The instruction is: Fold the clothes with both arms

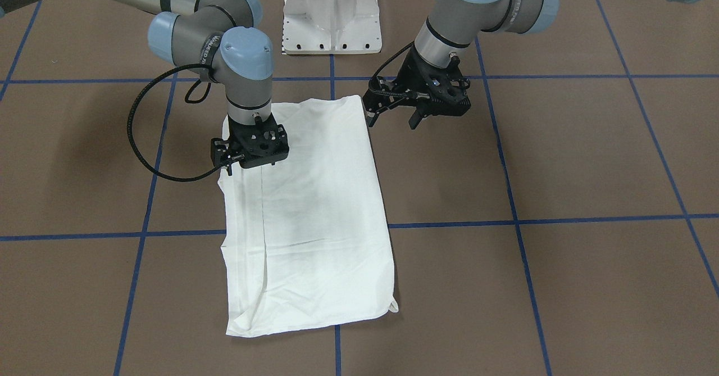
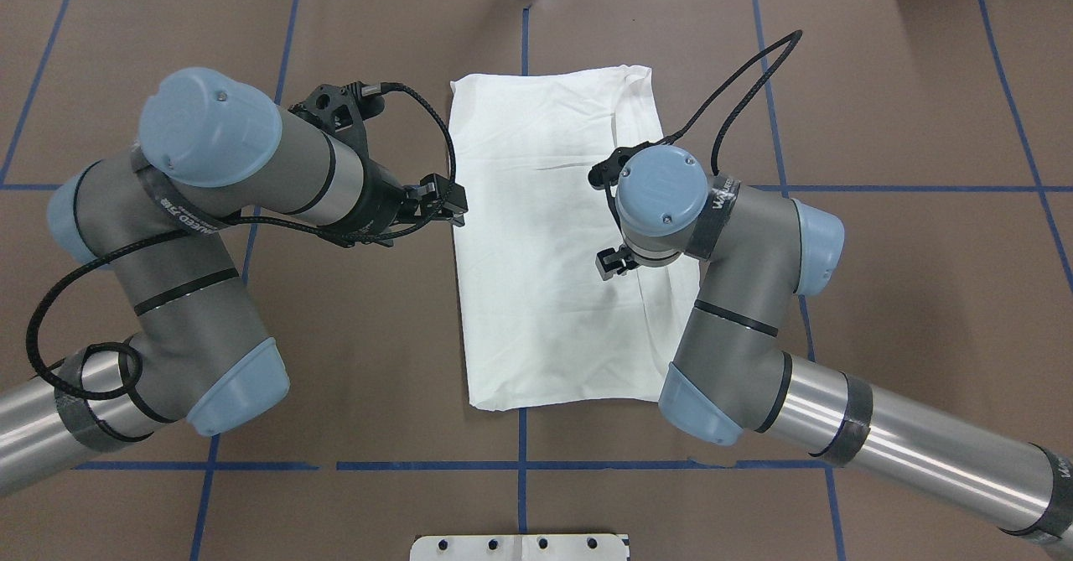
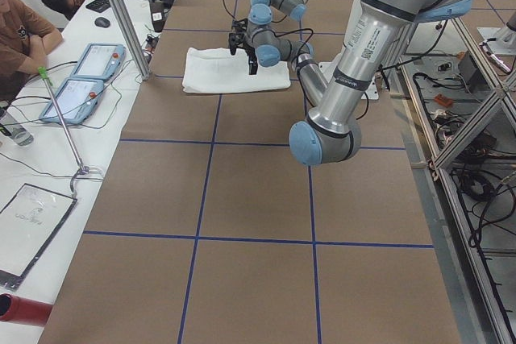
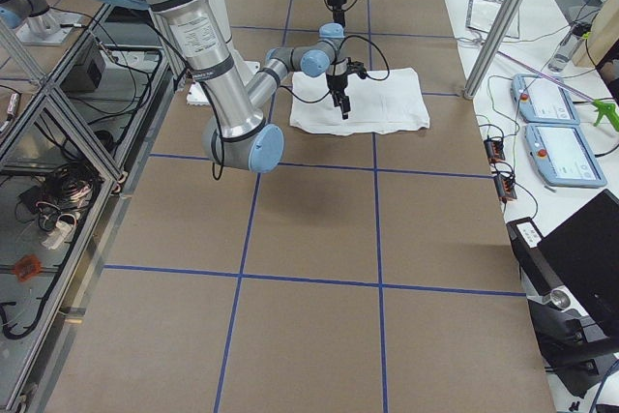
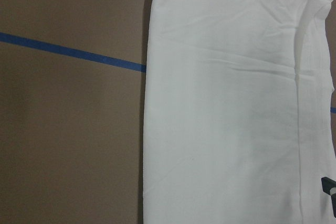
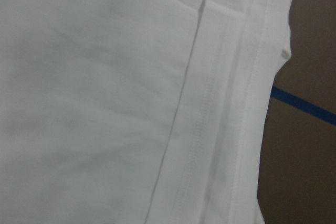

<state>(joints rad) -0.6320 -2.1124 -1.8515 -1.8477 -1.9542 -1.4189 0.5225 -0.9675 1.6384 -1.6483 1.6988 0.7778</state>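
Note:
The white shirt (image 1: 320,213) lies flat on the brown table, folded into a long rectangle (image 2: 545,293). A hem and a seam run along one long side (image 6: 220,119). My left gripper (image 1: 393,118) hovers just off the shirt's edge near the middle of its long side. It is tilted and open, with nothing between its fingers. My right gripper (image 1: 251,165) points straight down over the opposite edge of the shirt, close above the cloth. Its fingertips look apart and hold nothing. In the overhead view my right wrist hides it. The left wrist view shows the shirt (image 5: 226,119) beside bare table.
The white pedestal (image 1: 331,16) stands at the robot's side of the table. Blue tape lines (image 1: 561,218) grid the brown surface. Along the table's far side stand aluminium posts (image 3: 121,14), two tablets (image 3: 97,58) and seated people (image 3: 24,30).

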